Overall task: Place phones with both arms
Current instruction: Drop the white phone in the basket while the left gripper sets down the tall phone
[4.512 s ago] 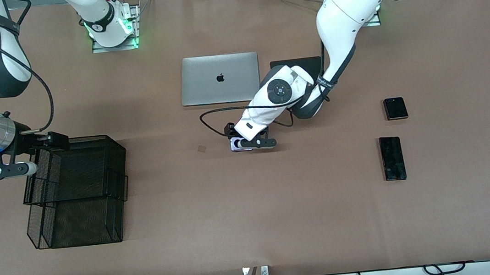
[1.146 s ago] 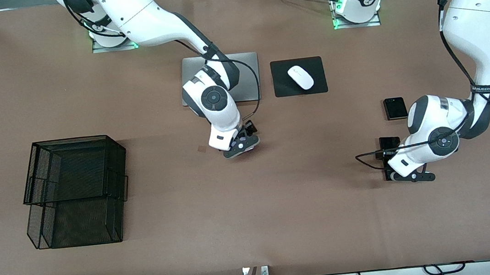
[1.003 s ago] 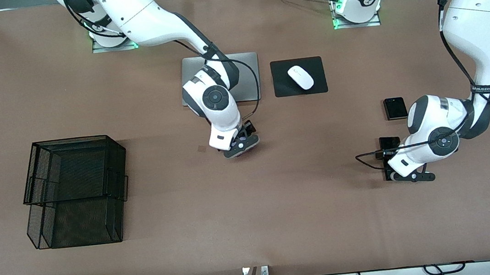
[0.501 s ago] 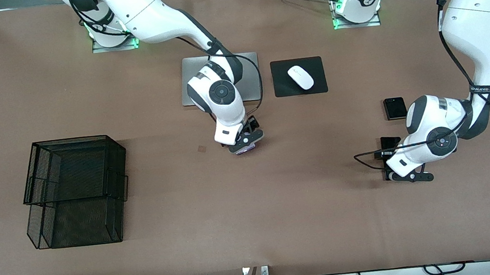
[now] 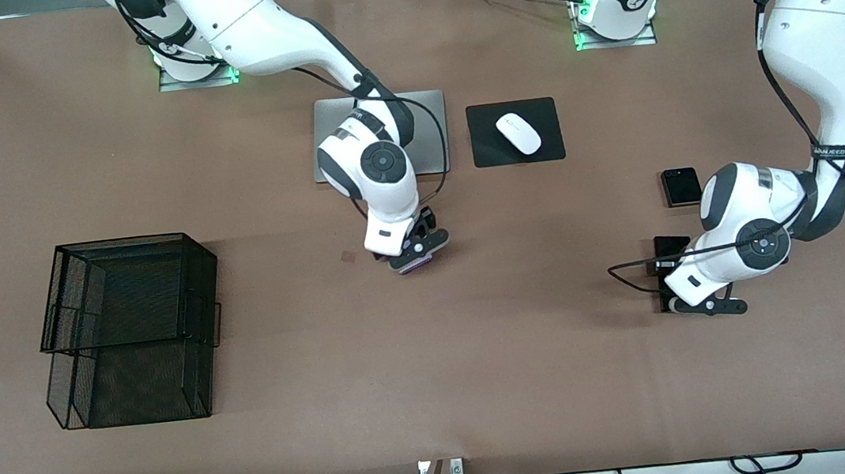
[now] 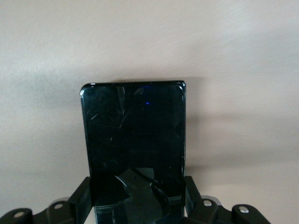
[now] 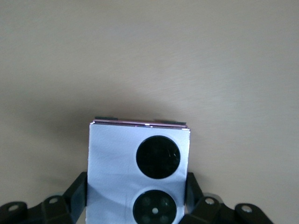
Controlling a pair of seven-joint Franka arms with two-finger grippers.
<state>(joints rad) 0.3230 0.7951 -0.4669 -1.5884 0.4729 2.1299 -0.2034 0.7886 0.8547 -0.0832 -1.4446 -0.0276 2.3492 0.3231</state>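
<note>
While my right gripper (image 5: 416, 253) clamps the pinkish-white phone (image 7: 139, 170) by its two long edges, that hand has drifted a little toward the right arm's end of the table since half a second ago, and hangs over bare brown mat near the middle. In the right wrist view the phone's two black circles face the camera, with my fingers (image 7: 78, 189) pressed against both sides.

My left gripper (image 5: 699, 304) has hardly moved in that half second. It is closed on the nearer end of the long slim black phone (image 6: 134, 144), whose other end (image 5: 671, 244) pokes out from under the wrist in the front view. I cannot tell whether that slab has left the table (image 5: 487, 388).

Just farther from the front camera than the slab, the small squarish black phone (image 5: 682, 186) lies untouched, close beside my left forearm.

A silver laptop (image 5: 428, 131) sits partly hidden under my right arm. Beside it, a white mouse (image 5: 519, 133) rests on a black mouse pad (image 5: 484, 152). A black wire-mesh basket (image 5: 129, 330) stands well apart toward the right arm's end of the table.
</note>
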